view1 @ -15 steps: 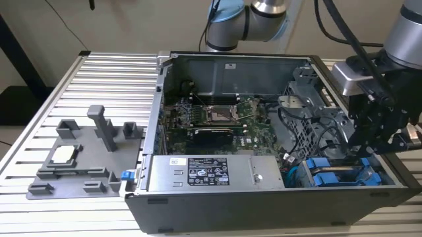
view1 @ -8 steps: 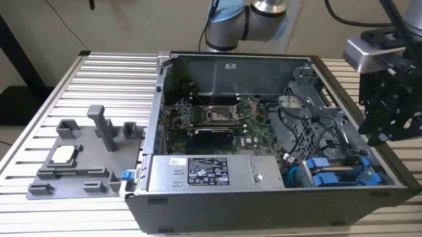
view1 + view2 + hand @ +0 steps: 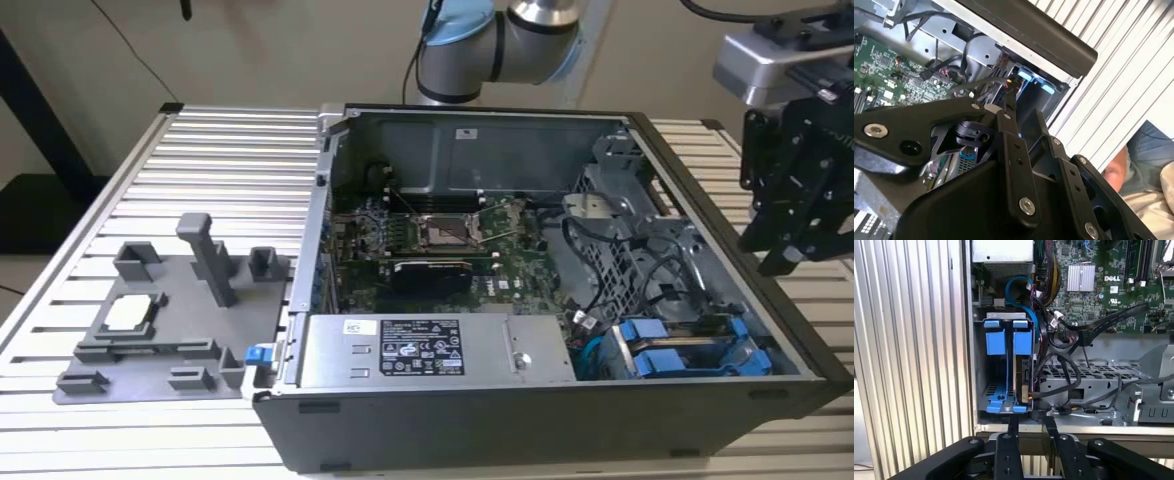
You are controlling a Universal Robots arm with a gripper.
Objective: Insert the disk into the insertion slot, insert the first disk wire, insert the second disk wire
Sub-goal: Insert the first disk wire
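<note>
**Disk seated, wires unconfirmed**

My claw point(image 3: 1031, 429) hangs released and empty, just outside the case wall point(image 3: 994, 428) over the desk point(image 3: 914, 340). Straight ahead of its tips the disk point(image 3: 1023, 342) stands in the insertion slot point(image 3: 980, 357), beside the other blue carrier point(image 3: 994, 335) (that one looks bare). A cable point(image 3: 1040, 396) reaches the disk's edge; whether both wires are plugged, I cannot tell.
</note>
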